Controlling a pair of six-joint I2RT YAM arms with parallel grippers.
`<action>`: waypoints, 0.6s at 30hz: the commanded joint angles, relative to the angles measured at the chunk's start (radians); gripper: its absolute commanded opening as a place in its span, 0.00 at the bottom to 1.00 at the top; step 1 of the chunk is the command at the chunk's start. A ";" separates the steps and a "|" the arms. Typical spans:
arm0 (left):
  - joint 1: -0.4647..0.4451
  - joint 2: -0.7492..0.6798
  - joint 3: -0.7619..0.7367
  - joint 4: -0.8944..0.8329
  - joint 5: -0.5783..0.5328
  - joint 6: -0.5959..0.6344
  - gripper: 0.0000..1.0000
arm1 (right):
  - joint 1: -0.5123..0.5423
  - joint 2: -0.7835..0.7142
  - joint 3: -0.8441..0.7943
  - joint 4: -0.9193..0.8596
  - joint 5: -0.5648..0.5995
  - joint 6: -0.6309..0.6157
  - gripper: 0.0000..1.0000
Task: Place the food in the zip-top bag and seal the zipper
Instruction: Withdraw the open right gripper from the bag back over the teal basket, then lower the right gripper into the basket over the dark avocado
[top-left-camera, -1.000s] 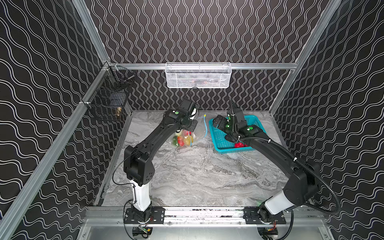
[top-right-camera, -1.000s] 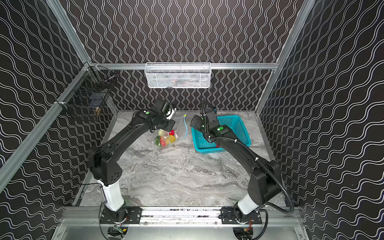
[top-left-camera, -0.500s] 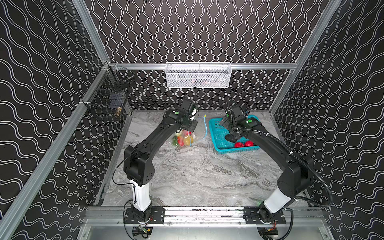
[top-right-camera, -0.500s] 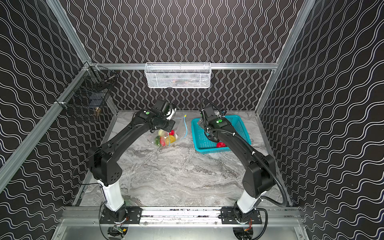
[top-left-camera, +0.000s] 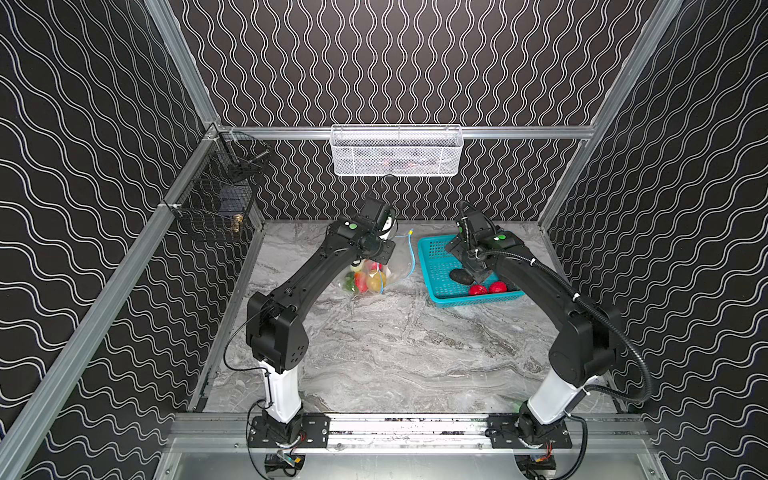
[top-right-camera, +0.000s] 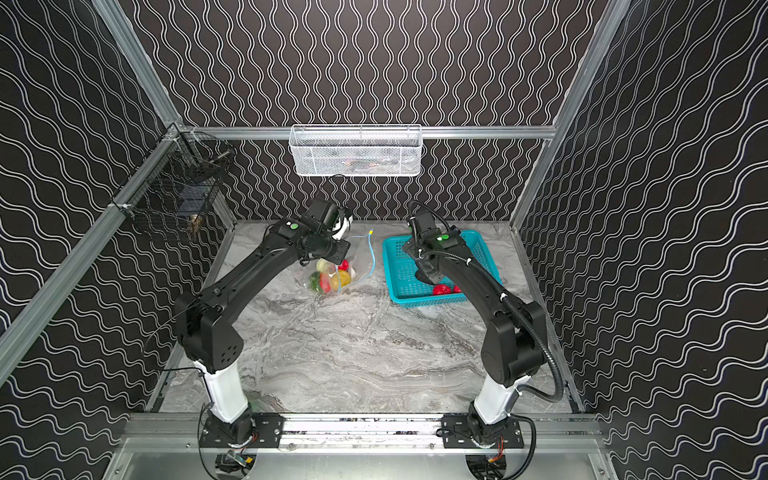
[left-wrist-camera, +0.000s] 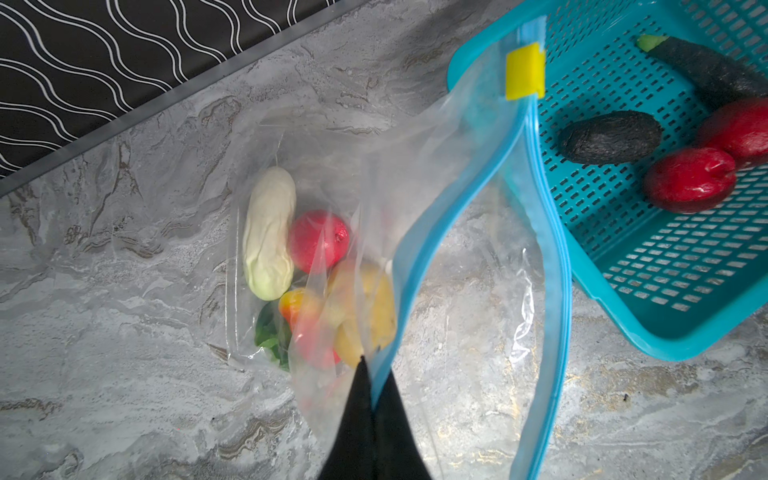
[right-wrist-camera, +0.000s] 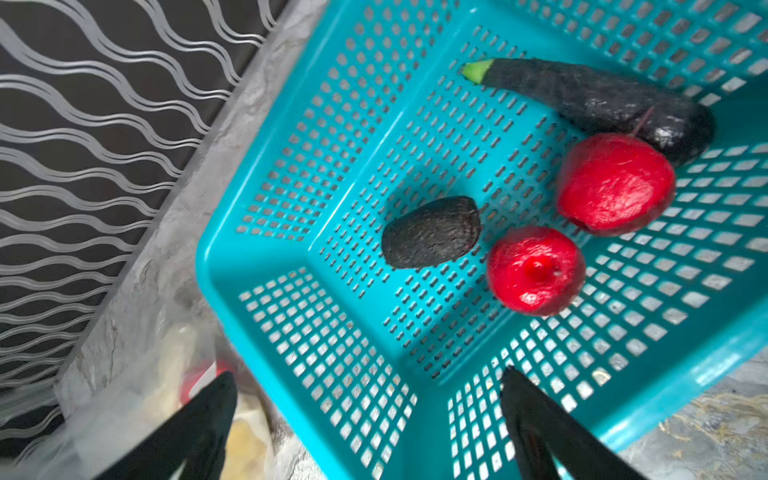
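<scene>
The clear zip-top bag (top-left-camera: 376, 272) (left-wrist-camera: 332, 145) hangs open over the marble top. My left gripper (left-wrist-camera: 372, 374) is shut on one lip of its light-blue zipper (left-wrist-camera: 453, 199); the yellow slider (left-wrist-camera: 525, 70) sits at the far end. Inside lie a white oblong piece (left-wrist-camera: 269, 232), a red fruit (left-wrist-camera: 319, 245), a yellow potato (left-wrist-camera: 365, 311) and an orange-red piece (left-wrist-camera: 307, 328). My right gripper (right-wrist-camera: 368, 374) (top-left-camera: 478, 272) hangs open and empty above the teal basket (right-wrist-camera: 257, 199), which holds two red fruits (right-wrist-camera: 536, 270) (right-wrist-camera: 615, 185), a dark avocado (right-wrist-camera: 432, 237) and a dark eggplant (right-wrist-camera: 602, 104).
The teal basket (top-left-camera: 440, 249) stands just right of the bag, near the back wall. A white mesh basket (top-left-camera: 395, 151) hangs on the back rail and a black wire basket (top-left-camera: 216, 203) on the left rail. Bare marble table (top-left-camera: 395, 353) stretches toward the front.
My right gripper has moved a little rightward and down above the basket, still open. The left gripper has kept its hold on the bag.
</scene>
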 joint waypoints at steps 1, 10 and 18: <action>0.000 -0.013 -0.002 0.017 -0.003 0.005 0.00 | -0.002 0.018 0.004 -0.044 -0.034 0.046 0.99; 0.000 -0.021 -0.005 0.019 -0.030 0.014 0.00 | -0.020 0.080 0.031 -0.086 -0.035 0.086 0.99; 0.001 -0.016 -0.017 0.024 -0.016 0.008 0.00 | -0.068 0.146 0.094 -0.071 -0.088 0.106 0.96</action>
